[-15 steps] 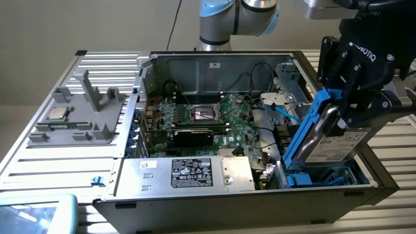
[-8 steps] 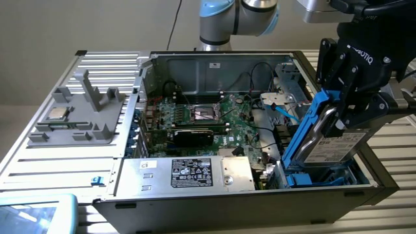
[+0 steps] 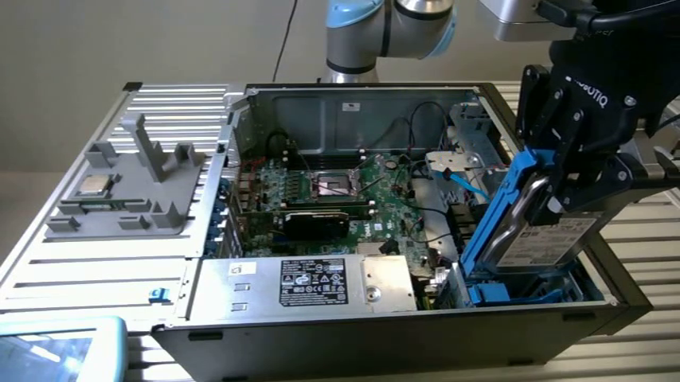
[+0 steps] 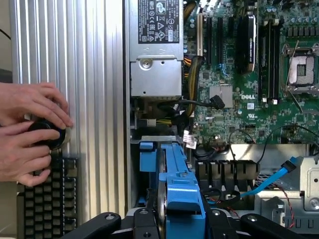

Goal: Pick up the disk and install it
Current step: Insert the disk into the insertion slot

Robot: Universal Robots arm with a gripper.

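Exterior view: one gripper (image 3: 579, 191) is clamped on one disk (image 3: 540, 239), which stands on edge, tilted, over the blue bay at the exterior view's right of one open computer case (image 3: 372, 342). One power supply (image 3: 318, 282) lies near. Wrist view: the disk (image 4: 179, 194) appears edge-on within the gripper (image 4: 174, 224). Two hands (image 4: 27, 102) of a person touch one black object (image 4: 47, 134) beside one keyboard (image 4: 47, 204).
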